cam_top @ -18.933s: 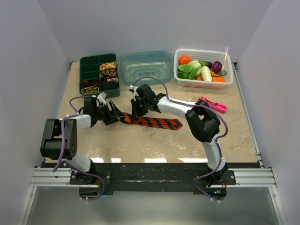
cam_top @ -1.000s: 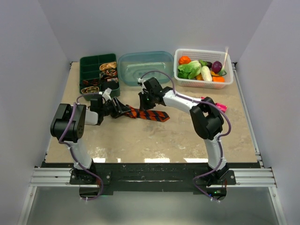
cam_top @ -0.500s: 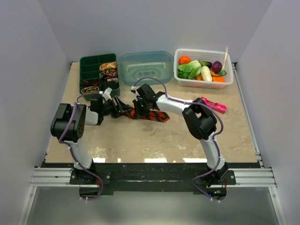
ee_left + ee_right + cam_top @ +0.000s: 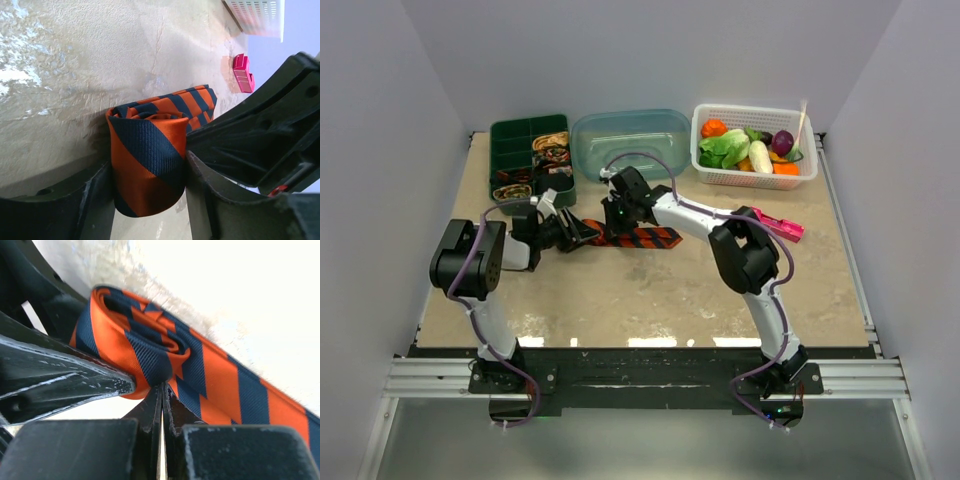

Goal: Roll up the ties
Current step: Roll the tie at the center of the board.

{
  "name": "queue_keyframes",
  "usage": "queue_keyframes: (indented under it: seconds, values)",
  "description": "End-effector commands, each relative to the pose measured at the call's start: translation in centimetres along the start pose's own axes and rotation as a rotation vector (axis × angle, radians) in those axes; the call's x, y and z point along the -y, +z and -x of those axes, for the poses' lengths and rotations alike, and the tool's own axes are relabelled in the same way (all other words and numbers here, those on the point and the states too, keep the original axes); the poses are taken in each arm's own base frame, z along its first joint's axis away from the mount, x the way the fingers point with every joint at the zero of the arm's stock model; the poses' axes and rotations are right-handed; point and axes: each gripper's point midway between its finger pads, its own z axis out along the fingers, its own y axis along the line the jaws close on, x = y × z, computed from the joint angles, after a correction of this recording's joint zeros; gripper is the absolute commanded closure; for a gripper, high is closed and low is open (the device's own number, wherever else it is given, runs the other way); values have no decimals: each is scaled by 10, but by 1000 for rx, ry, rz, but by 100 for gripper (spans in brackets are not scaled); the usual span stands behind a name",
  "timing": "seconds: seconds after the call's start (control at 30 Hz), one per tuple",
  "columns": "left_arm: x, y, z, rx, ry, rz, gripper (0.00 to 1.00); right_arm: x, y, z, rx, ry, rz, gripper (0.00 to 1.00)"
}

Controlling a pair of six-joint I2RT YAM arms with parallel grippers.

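The orange tie with dark diagonal stripes [image 4: 645, 238] lies at the table's middle left, its left end wound into a coil [image 4: 147, 160] and its flat tail running right. My left gripper [image 4: 582, 232] is closing on that coil, one finger [image 4: 90, 200] on each side. My right gripper [image 4: 617, 216] is shut, its tips [image 4: 162, 385] touching the coil's edge [image 4: 150, 352] where the tail leaves it. Small patterned tie coils [image 4: 552, 147] sit in the green compartment box [image 4: 512, 135].
A blue tub [image 4: 631, 143] stands behind the tie and a white basket [image 4: 755, 110] of toy vegetables at the back right. A pink flat gadget [image 4: 775, 224] lies right of the right arm. The green box is just behind the left gripper.
The flat tail is shorter than long ago, more of it wound into the coil. In the last second my right gripper moved left along the tie to the coil; the left gripper was still closing on it.
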Motion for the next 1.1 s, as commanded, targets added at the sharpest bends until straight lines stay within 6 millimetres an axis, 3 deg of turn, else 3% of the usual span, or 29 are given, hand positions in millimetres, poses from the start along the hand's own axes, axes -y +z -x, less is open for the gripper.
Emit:
queue_keyframes:
  seconds: [0.0,0.17,0.3,0.47,0.6,0.83,1.0,1.07]
  values:
    - [3,1,-15,-40,-38,-48,50,-15,-4,41,124,-13,32,100]
    - [5,4,-7,-17,-41,-53,58,-5,-1,32,90,-21,-9,100]
    - [11,4,-2,-5,-41,-67,61,11,-15,32,134,-15,-74,100]
    - [19,1,-2,-10,-53,-99,63,49,-10,6,82,-29,-211,100]
    - [24,-2,-1,-6,-52,-102,65,57,-4,-15,21,-55,-224,100]
    - [22,-7,-5,-22,-41,-62,66,26,2,-59,-93,-90,-102,100]
    - [8,-13,-6,-34,-16,61,67,-5,0,-66,-108,-110,-34,100]
    - [3,-15,-7,-43,4,100,67,-8,0,-68,-118,-112,-37,100]
